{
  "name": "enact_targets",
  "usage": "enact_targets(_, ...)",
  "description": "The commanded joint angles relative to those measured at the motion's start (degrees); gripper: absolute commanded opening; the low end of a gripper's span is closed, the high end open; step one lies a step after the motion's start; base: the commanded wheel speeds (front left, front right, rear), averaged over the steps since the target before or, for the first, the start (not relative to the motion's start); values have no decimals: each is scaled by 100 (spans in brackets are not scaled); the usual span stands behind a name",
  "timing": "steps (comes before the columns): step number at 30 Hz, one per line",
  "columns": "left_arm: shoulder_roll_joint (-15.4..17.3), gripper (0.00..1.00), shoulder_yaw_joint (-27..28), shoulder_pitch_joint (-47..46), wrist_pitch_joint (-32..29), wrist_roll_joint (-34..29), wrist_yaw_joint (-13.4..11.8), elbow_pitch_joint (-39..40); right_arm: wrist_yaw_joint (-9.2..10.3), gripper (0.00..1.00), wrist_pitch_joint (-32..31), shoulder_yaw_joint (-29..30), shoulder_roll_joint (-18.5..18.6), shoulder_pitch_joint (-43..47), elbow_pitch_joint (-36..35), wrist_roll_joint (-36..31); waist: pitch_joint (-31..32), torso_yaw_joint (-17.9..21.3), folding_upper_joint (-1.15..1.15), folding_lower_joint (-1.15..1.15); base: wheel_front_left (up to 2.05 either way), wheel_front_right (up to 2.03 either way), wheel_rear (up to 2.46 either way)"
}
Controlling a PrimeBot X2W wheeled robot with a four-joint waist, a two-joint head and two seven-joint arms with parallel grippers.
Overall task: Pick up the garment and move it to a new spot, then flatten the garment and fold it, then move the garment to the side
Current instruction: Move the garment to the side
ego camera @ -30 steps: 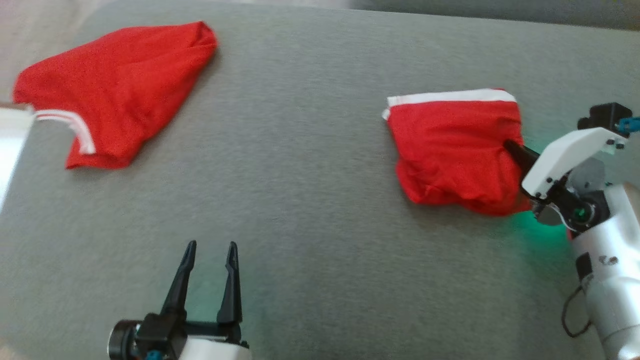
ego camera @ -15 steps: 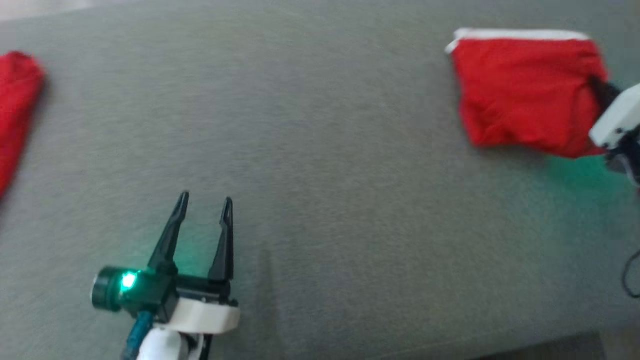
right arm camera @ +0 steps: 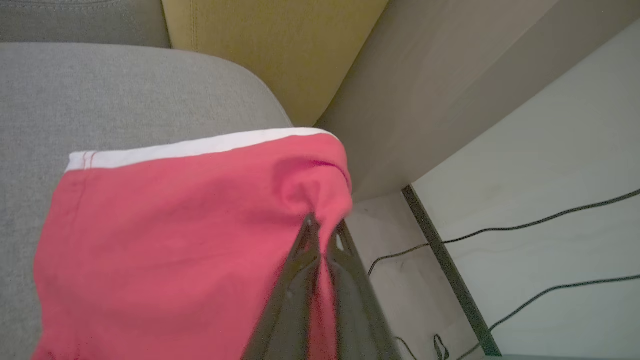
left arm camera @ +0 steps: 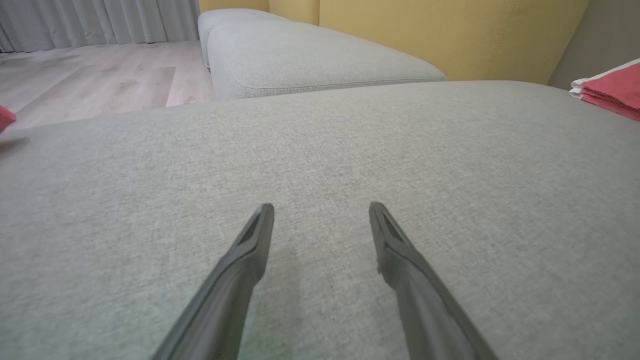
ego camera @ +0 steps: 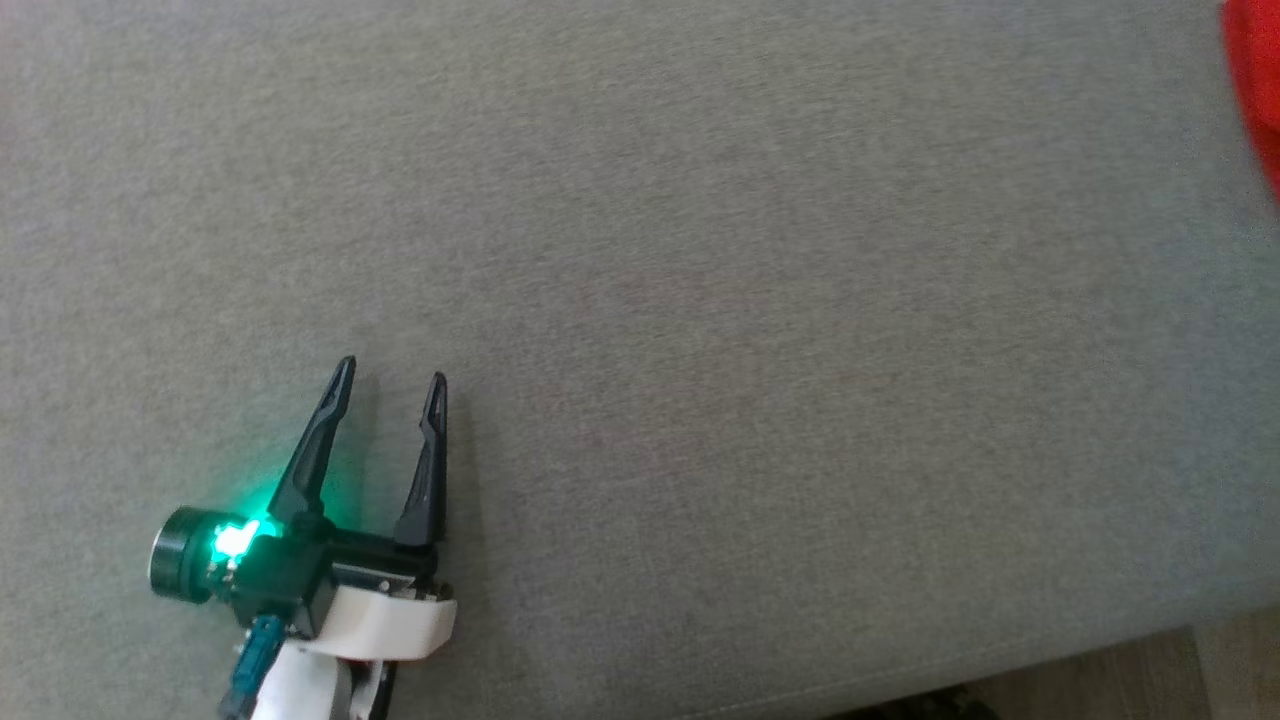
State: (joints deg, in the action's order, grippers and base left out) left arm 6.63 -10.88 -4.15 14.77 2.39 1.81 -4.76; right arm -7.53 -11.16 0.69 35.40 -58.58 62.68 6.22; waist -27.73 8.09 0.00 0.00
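Garment (right arm camera: 165,230), red with one white band along its 12 o'clock edge, lies on the grey cushion (right arm camera: 100,90) in the right wrist view. A fold at its 3 o'clock corner is bunched and pinched in the right gripper (right arm camera: 324,224), whose two fingers are closed tight on the cloth. In the head view it shows as a red sliver at the 2 o'clock edge. The left wrist view has it at 2 o'clock and a second garment (left arm camera: 5,119), also red, at the 9 o'clock edge: two in all, well apart. The left gripper (ego camera: 391,372) sits at 7 o'clock in the head view, its fingers spread wide over bare cushion, with one green lamp (ego camera: 232,540) lit at its base. Behind the cushion stands a yellow backrest (right arm camera: 260,50). Two dark cables (right arm camera: 525,222) cross the pale surface at 4 o'clock in the right wrist view
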Motion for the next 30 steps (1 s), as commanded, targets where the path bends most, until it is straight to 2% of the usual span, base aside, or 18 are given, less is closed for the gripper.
enact_targets(1, 129, 100, 266, 126, 23, -30, -65, 107, 4, 100, 213, 209, 189, -156, -33, -303, -82, -100, 0, 0, 0, 0, 0)
enact_targets(5, 85, 100, 269, 108, 23, -3, -107, 156, 4, 100, 556, 661, 71, -228, 34, -994, -82, -116, 0, 0, 0, 0, 0)
enact_targets(8, 50, 100, 261, 93, 23, 19, -120, 162, 4, 100, 730, 791, 0, -205, -57, -1387, -37, -101, 0, 0, 0, 0, 0)
enact_targets(12, -40, 100, 283, 69, 23, 108, -154, 145, 4, 100, 1228, 1111, -401, -174, -369, -1727, 198, -77, 0, 0, 0, 0, 0)
enact_targets(15, -151, 100, 306, 103, 23, 238, -166, 90, 4, 100, 1709, 1059, -748, 51, -704, -1814, 638, -150, 0, 0, 0, 0, 0)
enact_targets(21, -292, 100, 350, 350, 23, 448, -190, -12, 4, 100, 2100, 657, -1185, 927, -1423, -1598, 1432, -457, 0, 0, 0, 0, 0)
enact_targets(30, -362, 100, 465, 839, 23, 611, -210, -124, 4, 100, 2350, 281, -1816, 3400, -3138, -921, 2375, -958, 0, 0, 0, 0, 0)
